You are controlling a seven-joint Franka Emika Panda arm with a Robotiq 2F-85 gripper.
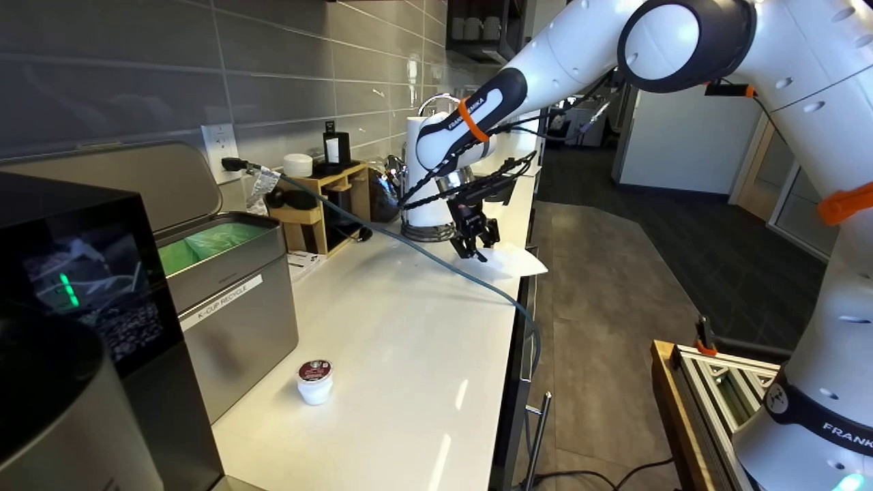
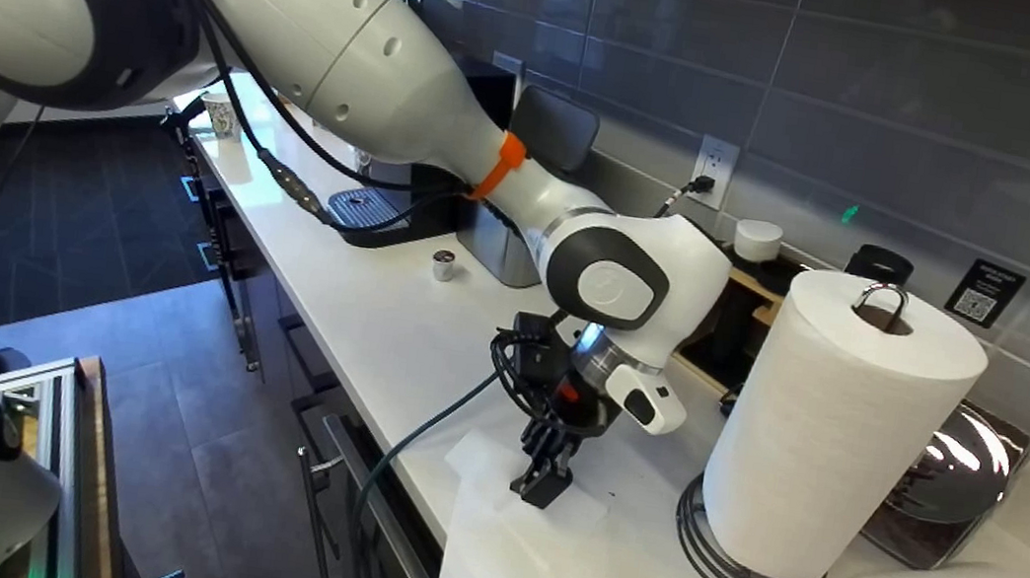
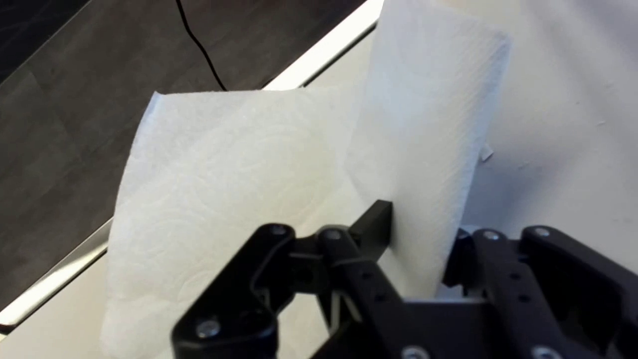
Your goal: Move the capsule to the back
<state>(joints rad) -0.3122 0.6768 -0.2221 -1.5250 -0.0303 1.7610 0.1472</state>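
The capsule is a small white cup with a dark brown lid. It stands upright on the white counter, near the metal bin, and shows in both exterior views. My gripper is well away from it, low over the opposite stretch of counter, pointing down beside the paper towel roll. A loose white paper sheet lies under the gripper. Part of that sheet rises between the fingers in the wrist view, where the gripper is shut on it. The paper hides most of one fingertip. No capsule shows in the wrist view.
A paper towel roll on a wire base stands close to the gripper. The metal recycle bin and black coffee machine line the wall. A blue cable crosses the counter between gripper and capsule. A wooden organiser stands behind.
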